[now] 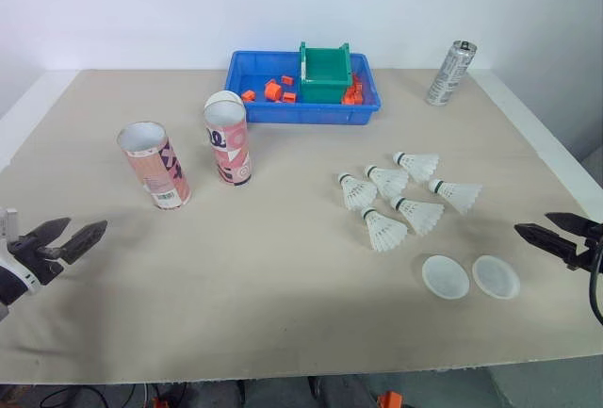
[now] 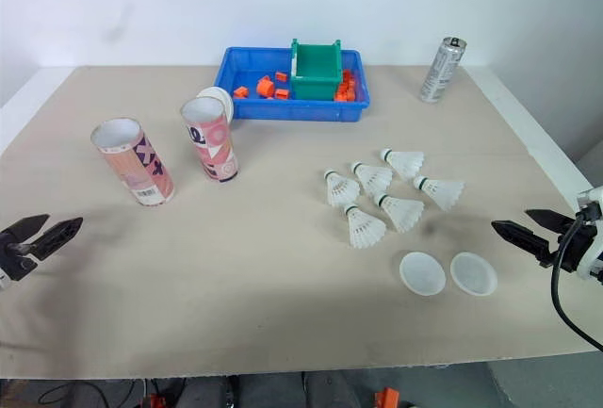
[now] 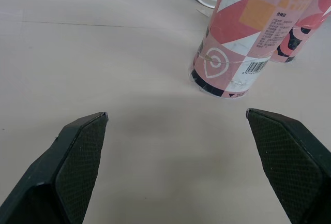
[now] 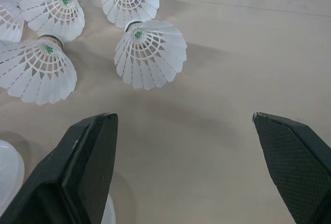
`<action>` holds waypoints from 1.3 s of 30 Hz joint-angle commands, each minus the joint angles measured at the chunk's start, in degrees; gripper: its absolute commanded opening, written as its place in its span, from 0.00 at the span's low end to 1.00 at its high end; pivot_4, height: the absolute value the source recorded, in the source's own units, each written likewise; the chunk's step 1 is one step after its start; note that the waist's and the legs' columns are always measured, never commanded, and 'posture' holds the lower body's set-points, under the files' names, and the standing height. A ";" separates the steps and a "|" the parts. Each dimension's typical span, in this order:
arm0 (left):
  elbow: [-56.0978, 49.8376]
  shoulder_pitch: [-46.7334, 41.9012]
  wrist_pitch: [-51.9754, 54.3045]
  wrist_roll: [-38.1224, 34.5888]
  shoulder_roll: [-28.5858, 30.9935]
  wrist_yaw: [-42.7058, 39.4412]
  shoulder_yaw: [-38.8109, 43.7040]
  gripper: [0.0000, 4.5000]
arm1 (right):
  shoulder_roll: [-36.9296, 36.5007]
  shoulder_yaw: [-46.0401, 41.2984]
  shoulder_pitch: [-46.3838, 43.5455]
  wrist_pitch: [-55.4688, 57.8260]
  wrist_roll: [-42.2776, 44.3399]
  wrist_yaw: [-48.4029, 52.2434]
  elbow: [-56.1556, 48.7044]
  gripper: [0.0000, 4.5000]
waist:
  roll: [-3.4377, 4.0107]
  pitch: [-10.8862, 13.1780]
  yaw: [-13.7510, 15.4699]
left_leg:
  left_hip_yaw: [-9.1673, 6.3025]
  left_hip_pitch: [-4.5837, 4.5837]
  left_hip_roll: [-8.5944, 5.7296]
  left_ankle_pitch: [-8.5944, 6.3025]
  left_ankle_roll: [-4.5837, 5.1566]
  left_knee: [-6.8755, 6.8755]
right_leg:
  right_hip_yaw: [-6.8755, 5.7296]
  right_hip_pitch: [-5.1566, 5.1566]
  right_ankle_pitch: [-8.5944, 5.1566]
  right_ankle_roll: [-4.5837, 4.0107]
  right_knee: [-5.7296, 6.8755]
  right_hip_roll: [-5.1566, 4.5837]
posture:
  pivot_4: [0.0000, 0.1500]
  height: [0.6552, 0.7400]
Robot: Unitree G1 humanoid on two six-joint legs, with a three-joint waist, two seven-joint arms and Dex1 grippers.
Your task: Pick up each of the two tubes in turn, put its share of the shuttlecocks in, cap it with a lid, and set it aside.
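The left hand (image 1: pixel 87 223) and right hand (image 1: pixel 532 222) hover at the near sides of the surface (image 1: pixel 283 276), each with fingers apart and holding nothing. 2 white lids (image 1: pixel 445 276) (image 1: pixel 496 276) lie near right, with 6 shuttlecocks (image 1: pixel 384 230) clustered just beyond them. Farther left, 2 pink tubes (image 1: pixel 154 165) (image 1: pixel 228 139) stand uncapped.

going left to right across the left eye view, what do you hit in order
left tool → first tube → second tube → shuttlecocks → right tool; blue tray, can and lids left out, they overlap others
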 commanded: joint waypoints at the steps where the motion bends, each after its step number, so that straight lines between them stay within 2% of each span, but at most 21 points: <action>1: -0.16 -0.55 0.49 -1.27 0.68 -0.72 1.09 1.00 | -0.38 -2.36 -0.10 0.29 1.35 -0.14 -2.04 0.99 | 0.00 0.00 0.00 | 0.00 0.00 0.00 0.00 0.00 0.00 | -0.01 0.00 0.00 0.00 0.00 0.00 | 1.00 0.89; 11: 1.10 -0.63 4.34 -5.33 1.70 -4.37 1.98 1.00 | -0.25 -2.42 0.46 1.70 1.90 -0.02 -3.76 0.99 | 0.00 0.00 0.00 | -0.01 0.00 0.00 0.00 0.00 0.00 | -0.01 0.00 0.00 0.00 0.00 0.00 | 1.00 0.89; 24: 1.60 -0.73 4.17 -5.03 2.00 -4.99 1.47 1.00 | -0.24 -2.45 0.87 2.04 2.26 -0.28 -4.57 0.99 | 0.00 0.00 0.00 | 0.00 0.00 0.00 0.00 0.00 0.00 | 0.00 -0.01 0.00 0.00 0.00 0.00 | 1.00 0.89; 28: 4.18 -1.69 0.93 -2.72 1.95 -6.32 0.32 1.00 | -0.21 -2.60 0.68 2.30 2.69 -0.18 -5.84 0.99 | 0.00 0.00 0.00 | 0.00 0.00 0.00 0.00 0.00 0.00 | 0.00 -0.01 0.00 0.00 0.00 0.00 | 1.00 0.89; 30: 6.90 -3.08 -4.34 -0.53 1.84 -8.75 -0.28 1.00 | -0.21 -3.17 0.57 3.17 3.71 -0.08 -8.17 0.99 | 0.00 0.00 0.00 | -0.01 0.00 0.00 0.00 0.00 0.00 | -0.01 -0.01 0.00 0.00 0.01 0.00 | 1.00 0.89; 32: 7.80 -3.31 -11.68 3.31 1.50 -10.93 -1.69 1.00 | -0.49 -4.20 0.79 4.29 5.27 0.42 -11.35 0.99 | 0.01 0.00 0.01 | 0.00 0.00 0.00 0.00 0.00 0.00 | -0.01 -0.01 0.00 0.00 0.01 0.01 | 1.00 0.89; 39: 10.24 -6.27 -23.02 9.11 1.99 -16.11 -7.07 1.00 | 0.04 -5.69 0.07 9.29 12.48 2.22 -25.88 0.99 | 0.01 -0.01 0.10 | -0.02 -0.04 0.00 0.00 0.00 -0.02 | -0.02 -0.03 -0.01 0.01 0.01 0.00 | 1.00 0.89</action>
